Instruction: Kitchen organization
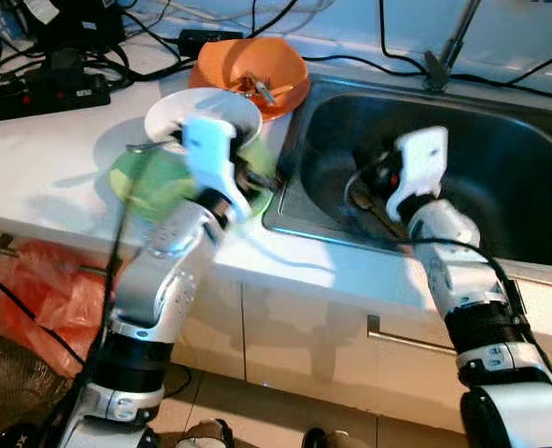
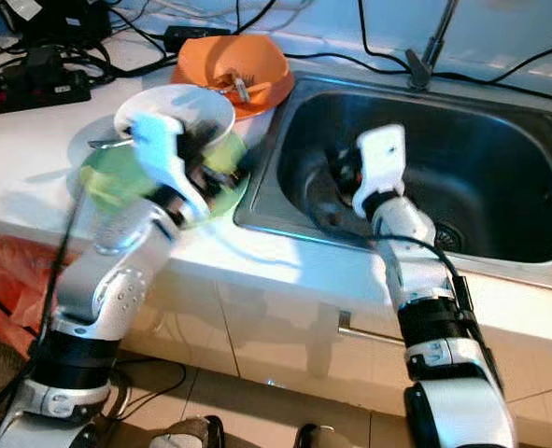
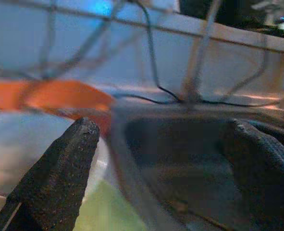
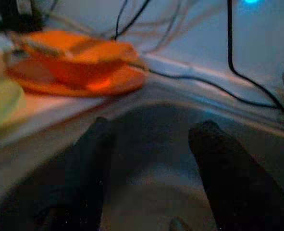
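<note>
— What lies before you, starting at your left?

— A white surface [image 1: 61, 140] with a black power strip [image 1: 42, 93] and a tangle of cables near its back edge. Closer to me sits a green plate [image 1: 145, 187] with a white bowl [image 1: 201, 117] partly over it, and behind those an orange bowl [image 1: 252, 70] holding some scraps, just beside the sink's corner.

— And your left pincer?

— My left pincer [image 3: 166, 159] hovers over the green plate at the surface's edge next to the sink. Through my wrist camera I see its two black fingers [image 3: 65, 168] spread well apart, nothing between them, with the orange bowl and the sink wall beyond.

— Further right?

— The steel sink [image 1: 528, 159], dark inside, with a utensil [image 1: 369, 205] lying on its floor; I cannot tell what kind. My right pincer [image 4: 151, 163] is just above the basin near its left wall. Its fingers [image 4: 223, 173] stand apart too, holding nothing.

— Anything below?

— Pale cabinet doors [image 1: 304, 336] under the surface, and an orange plastic bag [image 1: 42, 289] hanging from a cabinet handle at my far left.
</note>
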Robot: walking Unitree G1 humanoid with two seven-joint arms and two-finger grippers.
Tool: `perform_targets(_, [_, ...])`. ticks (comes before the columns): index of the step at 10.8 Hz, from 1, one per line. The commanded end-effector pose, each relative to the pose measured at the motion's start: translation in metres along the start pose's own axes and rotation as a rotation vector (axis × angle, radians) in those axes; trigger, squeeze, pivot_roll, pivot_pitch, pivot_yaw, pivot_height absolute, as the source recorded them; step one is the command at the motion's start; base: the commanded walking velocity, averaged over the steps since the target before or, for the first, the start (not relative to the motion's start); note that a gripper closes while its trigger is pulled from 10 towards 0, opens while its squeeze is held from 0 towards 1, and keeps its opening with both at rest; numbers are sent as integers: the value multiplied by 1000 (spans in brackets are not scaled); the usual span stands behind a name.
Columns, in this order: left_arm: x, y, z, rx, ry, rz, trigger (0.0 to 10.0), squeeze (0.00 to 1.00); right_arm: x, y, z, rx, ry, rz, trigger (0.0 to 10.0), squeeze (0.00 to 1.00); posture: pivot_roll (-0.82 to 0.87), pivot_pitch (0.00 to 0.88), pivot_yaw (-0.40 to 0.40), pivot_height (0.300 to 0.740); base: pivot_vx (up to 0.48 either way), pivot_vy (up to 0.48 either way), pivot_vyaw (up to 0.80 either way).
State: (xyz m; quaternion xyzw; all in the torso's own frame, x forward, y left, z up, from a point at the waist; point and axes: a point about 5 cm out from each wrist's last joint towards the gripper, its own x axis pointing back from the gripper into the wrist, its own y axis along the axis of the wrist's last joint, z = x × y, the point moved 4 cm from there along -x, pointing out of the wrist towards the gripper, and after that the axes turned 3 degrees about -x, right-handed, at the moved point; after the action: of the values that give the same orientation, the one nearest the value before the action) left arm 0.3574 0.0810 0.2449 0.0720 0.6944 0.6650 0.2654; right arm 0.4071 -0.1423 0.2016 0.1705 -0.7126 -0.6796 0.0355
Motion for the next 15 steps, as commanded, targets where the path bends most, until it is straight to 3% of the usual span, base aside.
perform_targets(1, [-2,19,5,-91,43,-82,10000,1000,4,4,-2,-58,-6,-18,10000,1000,96,122,-31,740,0,0,0])
perform_targets(3, [1,43,16,-207,124,-190,10000,1000,9,6,5,-112,16,-27,10000,1000,97,121,-34,740,0,0,0])
perform_targets(4, [11,48,42,-248,289,-216,10000,1000,13,0,18,-114,79,4,10000,745,98,121,-35,740,0,0,0])
perform_targets(5, [19,47,56,-260,384,-217,10000,1000,16,0,21,-119,93,6,10000,0,98,122,-36,740,0,0,0])
perform_targets(7, [33,40,79,-254,536,-185,10000,1000,18,2,29,-134,140,8,10000,0,100,120,-38,740,0,0,0])
perform_targets(8, [34,35,82,-230,553,-166,10000,1000,19,4,32,-134,154,4,10000,0,100,119,-39,740,0,0,0])
perform_targets(9, [37,20,89,-173,595,-111,10000,1000,21,8,41,-129,206,-7,10000,0,99,118,-40,740,0,0,0])
perform_targets(12, [34,-7,91,-18,615,-16,10000,1000,28,12,56,-131,306,-8,10000,0,91,116,-38,740,0,0,0])
perform_targets(14, [29,-14,88,59,596,-3,10000,702,40,14,72,-129,428,4,10000,0,87,116,-35,740,0,0,0])
perform_targets(15, [25,-14,84,64,564,-3,10000,396,43,12,74,-127,445,14,10000,0,86,116,-34,740,0,0,0])
